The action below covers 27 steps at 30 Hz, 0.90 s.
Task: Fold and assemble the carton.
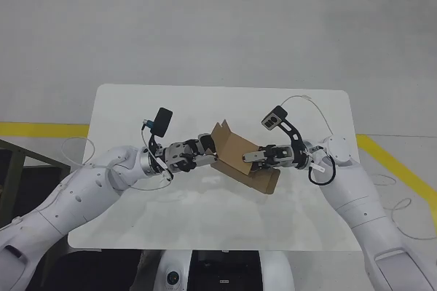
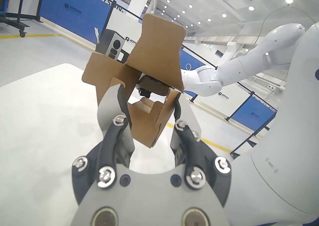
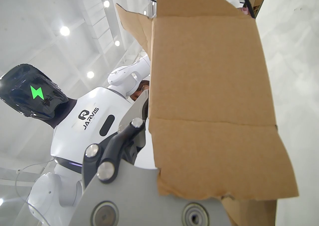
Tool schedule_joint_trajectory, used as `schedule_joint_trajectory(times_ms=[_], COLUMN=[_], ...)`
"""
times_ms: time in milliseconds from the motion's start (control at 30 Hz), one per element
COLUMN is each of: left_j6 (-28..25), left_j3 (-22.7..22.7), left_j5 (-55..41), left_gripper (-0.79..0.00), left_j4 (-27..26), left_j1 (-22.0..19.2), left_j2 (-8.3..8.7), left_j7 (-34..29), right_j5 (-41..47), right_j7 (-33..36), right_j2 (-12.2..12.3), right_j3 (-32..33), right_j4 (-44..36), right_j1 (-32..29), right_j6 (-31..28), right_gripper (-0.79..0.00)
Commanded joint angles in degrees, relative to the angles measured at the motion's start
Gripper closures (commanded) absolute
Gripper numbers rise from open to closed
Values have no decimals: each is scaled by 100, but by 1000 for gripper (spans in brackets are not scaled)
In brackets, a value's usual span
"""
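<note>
A brown carton (image 1: pixel 240 156), partly opened with loose flaps, is held above the middle of the white table (image 1: pixel 131 211). My left gripper (image 1: pixel 206 149) is at its left end. In the left wrist view that gripper (image 2: pixel 149 102) is open, its fingers (image 2: pixel 112 105) straddling the carton's (image 2: pixel 157 47) lower end flaps. My right gripper (image 1: pixel 249 156) comes in from the right and is shut on a carton wall. Its dark tip (image 2: pixel 152 87) shows inside the carton. In the right wrist view one finger (image 3: pixel 139 112) presses the carton panel (image 3: pixel 206 87); the other is hidden behind it.
The table (image 2: pixel 37 112) around the carton is bare white surface on all sides. A yellow floor line (image 1: pixel 400 167) runs past the table's right edge, and a dark rack (image 1: pixel 14 167) stands off its left edge.
</note>
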Motion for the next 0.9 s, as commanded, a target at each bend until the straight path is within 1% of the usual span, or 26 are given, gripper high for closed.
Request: schedule_joint_trajectory(times_ms=[0, 100, 267, 667, 867], left_j6=[0, 0, 0, 0, 0], left_j3=[40, 92, 134, 220, 183], left_j5=[-56, -137, -291, -600, -526], left_gripper=[-363, -363, -326, -317, -311], left_j4=[27, 68, 149, 245, 247], left_j1=[-36, -83, -134, -227, -259], left_j2=[2, 1, -8, -46, -66], left_j7=[-32, -73, -107, -527, -712], right_j5=[4, 2, -2, -52, -72], right_j7=[0, 0, 0, 0, -3], right_j2=[0, -1, -1, -8, -11], right_j3=[5, 8, 17, -2, 4], right_j4=[1, -2, -26, -37, -30], right_j1=[1, -2, -10, 1, 6], right_j6=[0, 0, 0, 0, -3], right_gripper=[0, 0, 0, 0, 0])
